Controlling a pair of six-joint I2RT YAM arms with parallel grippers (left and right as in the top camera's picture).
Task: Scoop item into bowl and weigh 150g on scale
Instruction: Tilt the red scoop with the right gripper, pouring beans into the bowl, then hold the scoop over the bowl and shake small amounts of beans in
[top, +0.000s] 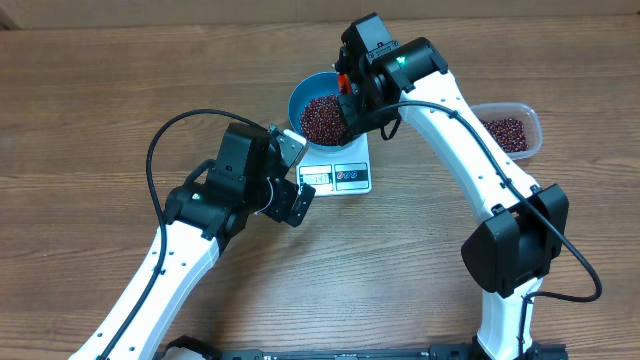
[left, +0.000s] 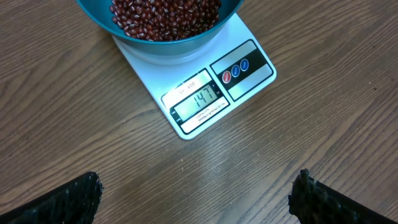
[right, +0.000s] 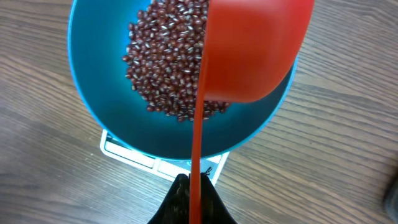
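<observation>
Currently on the wooden table, itemised:

- Scale: white, flat, lying mid-table; display along its near edge reads 147, with three round buttons to the right of it
- Bowl: bright blue, round and deep, standing upright on the far part of the scale and overhanging its far edge
- Beans: dark red-brown, heaped loose inside the bowl and covering its bottom; the inner wall above them is bare
- Scoop: red plastic, its cup hanging above the right half of the bowl with the outside turned to the wrist camera; contents cannot be told
- Right gripper: closed tight on the thin handle of the scoop, held over the bowl from its right side
- Left gripper: spread fully wide with nothing in it, its dark fingers well apart, hovering just near-left of the scale and facing the display
- Tub: clear, rounded-rectangular, far right of the table and well apart from the scale, with a shallow layer of the same beans in it
</observation>
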